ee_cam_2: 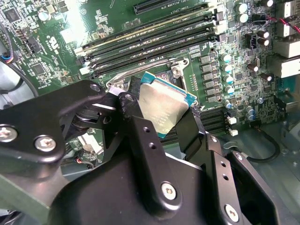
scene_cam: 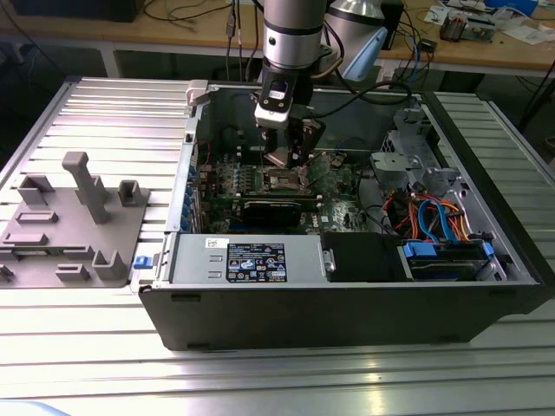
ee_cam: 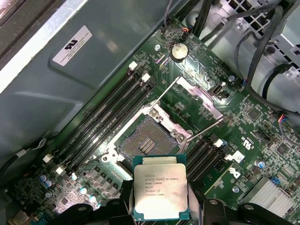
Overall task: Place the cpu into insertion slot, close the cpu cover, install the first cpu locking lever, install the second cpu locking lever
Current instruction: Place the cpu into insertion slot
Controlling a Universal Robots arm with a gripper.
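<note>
My gripper pinches the cpu by its edges, just above the bare insertion slot. Any tilt could seat it askew and damage that slot.

The arm hangs vertically, wrist down, its gripper clamped on the cpu by opposite edges.

A ribbed silver-grey metal surface is seen in the exterior view, on which an open black computer case is laid across the middle and right, and a grey plastic holder with upright pegs is set just beside it, at the exterior view's left.
</note>
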